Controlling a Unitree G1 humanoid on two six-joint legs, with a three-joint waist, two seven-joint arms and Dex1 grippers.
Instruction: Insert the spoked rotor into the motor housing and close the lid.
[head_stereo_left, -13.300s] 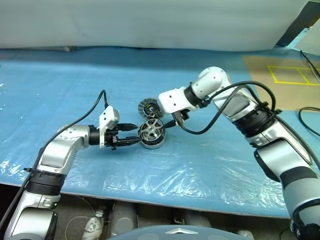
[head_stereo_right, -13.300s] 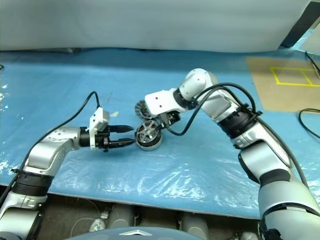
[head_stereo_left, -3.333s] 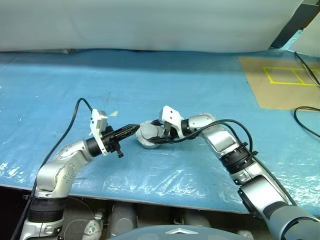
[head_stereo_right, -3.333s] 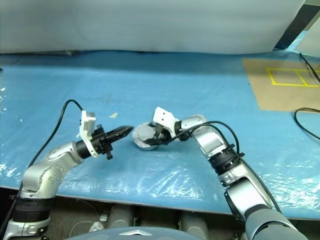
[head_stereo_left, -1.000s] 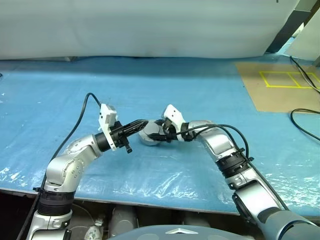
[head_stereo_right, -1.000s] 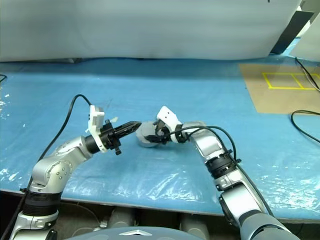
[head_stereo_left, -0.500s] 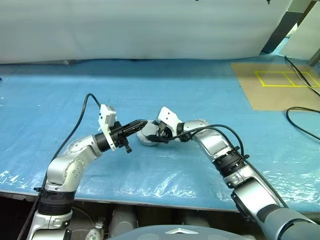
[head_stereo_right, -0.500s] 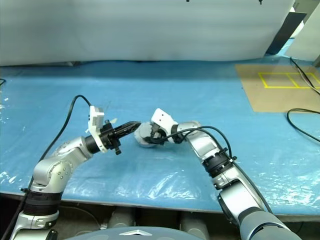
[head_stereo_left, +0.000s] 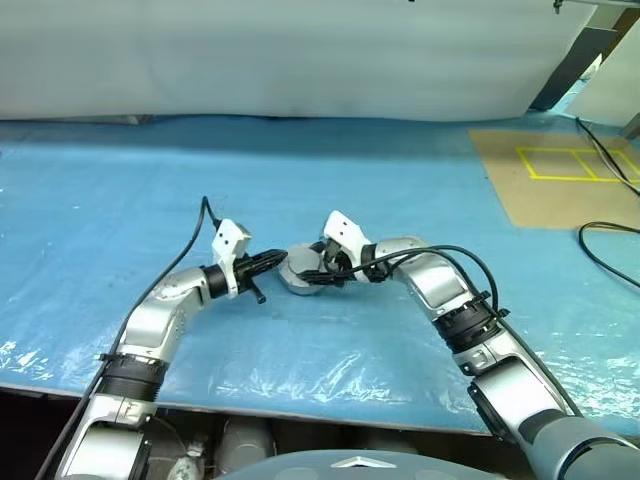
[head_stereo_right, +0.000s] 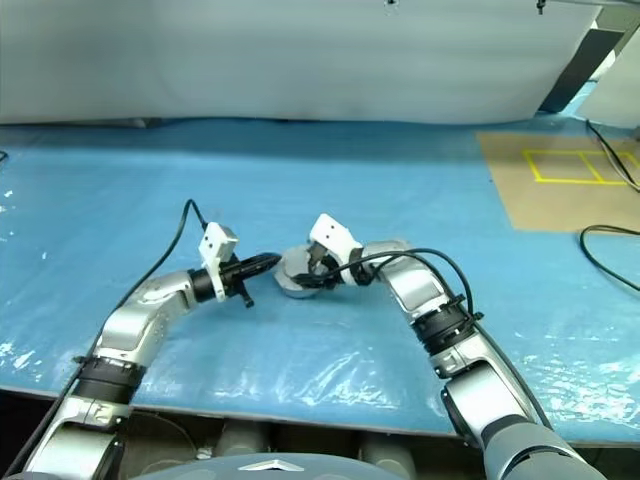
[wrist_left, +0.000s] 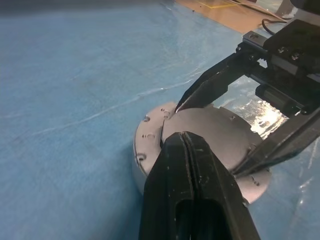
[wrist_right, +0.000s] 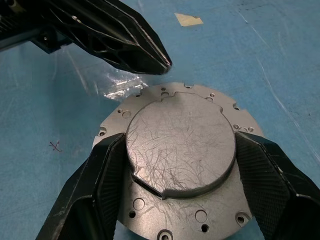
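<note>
Right pincer (wrist_right: 180, 200) straddles the lid (wrist_right: 181, 143), fingers (wrist_right: 95, 190) against its rim on both sides. Lid sits flat atop the motor housing (wrist_right: 227, 207) on the blue table (head_stereo_left: 400, 180). Left pincer (wrist_left: 186, 150) clenched, tip at the lid's near edge.

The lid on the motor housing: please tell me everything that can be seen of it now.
The lid is a round grey metal disc, its flat face covered in fine scratches, with a small notch in its edge. It lies flat on the motor housing, whose drilled flange shows around it. The right claw grips its rim from both sides. The shut left claw points at the housing's edge; contact is unclear.
</note>
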